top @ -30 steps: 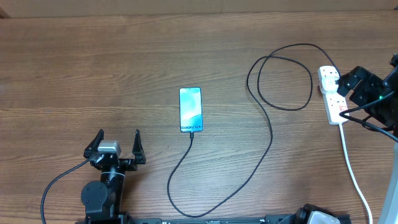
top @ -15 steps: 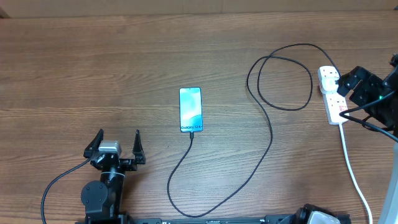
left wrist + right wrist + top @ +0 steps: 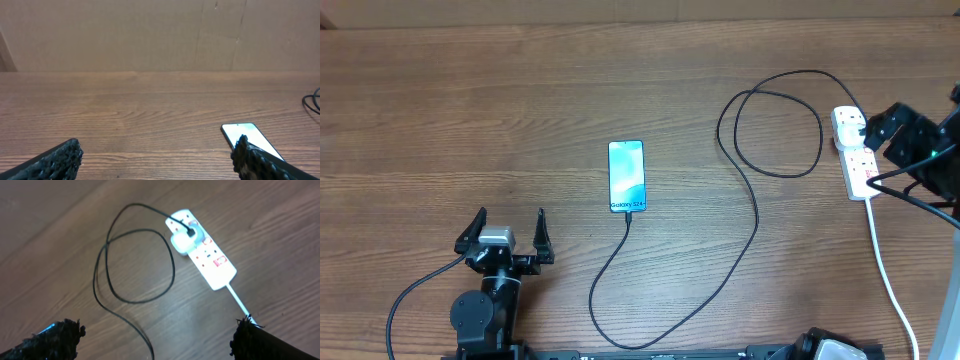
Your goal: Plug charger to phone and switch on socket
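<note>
The phone (image 3: 627,176) lies mid-table, screen lit, with the black charger cable (image 3: 756,215) plugged into its near end. The cable loops right to a plug head in the white socket strip (image 3: 854,155). In the right wrist view the strip (image 3: 210,260) shows a white plug head (image 3: 184,240) and a red switch. My right gripper (image 3: 892,128) is open, held just right of and above the strip. My left gripper (image 3: 507,235) is open and empty at the near left, with the phone (image 3: 247,140) to its right.
The strip's white cord (image 3: 888,280) runs toward the near right edge. The black cable makes a loop (image 3: 770,120) left of the strip. A cardboard wall (image 3: 160,35) stands at the table's far side.
The right gripper has barely moved over the strip. The left arm, phone and cable have not moved.
</note>
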### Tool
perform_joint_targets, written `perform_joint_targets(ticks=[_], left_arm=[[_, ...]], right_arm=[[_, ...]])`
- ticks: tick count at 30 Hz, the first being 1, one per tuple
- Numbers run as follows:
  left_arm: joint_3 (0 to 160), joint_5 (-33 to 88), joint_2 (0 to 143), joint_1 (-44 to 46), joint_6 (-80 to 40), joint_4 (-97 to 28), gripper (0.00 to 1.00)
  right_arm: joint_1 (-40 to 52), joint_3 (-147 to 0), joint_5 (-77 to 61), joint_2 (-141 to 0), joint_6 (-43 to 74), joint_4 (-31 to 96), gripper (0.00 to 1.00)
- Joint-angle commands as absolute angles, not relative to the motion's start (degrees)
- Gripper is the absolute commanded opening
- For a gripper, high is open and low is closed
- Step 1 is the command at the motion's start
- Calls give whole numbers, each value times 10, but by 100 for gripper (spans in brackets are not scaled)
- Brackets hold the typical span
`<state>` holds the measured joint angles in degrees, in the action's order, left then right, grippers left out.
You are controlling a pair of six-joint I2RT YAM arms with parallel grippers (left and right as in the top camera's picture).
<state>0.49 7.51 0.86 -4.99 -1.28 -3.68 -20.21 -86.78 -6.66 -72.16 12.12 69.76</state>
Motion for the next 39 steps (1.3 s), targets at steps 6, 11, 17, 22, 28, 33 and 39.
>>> perform_joint_targets(ticks=[6,11,17,22,28,33,39], left_arm=[[3,71,3,-53,-4,-39,99],[3,71,3,-53,-4,-39,99],[3,71,3,-53,-4,-39,99],[3,71,3,-53,-4,-39,100],[3,71,3,-53,-4,-39,99],[3,71,3,-53,-4,-39,99],[3,71,3,-53,-4,-39,99]], right_arm=[[-178,-667,-151,-563,213,392,100],[-109,-420,-134,-409,241,95,100],[-3,-142,-17,-204,223,-102,100],[7,-37,-12,-94,225,-60,100],[7,-4,-4,-9,220,49,100],[7,-4,-5,-1,203,49,100],[7,-4,-5,-1,203,48,100]])
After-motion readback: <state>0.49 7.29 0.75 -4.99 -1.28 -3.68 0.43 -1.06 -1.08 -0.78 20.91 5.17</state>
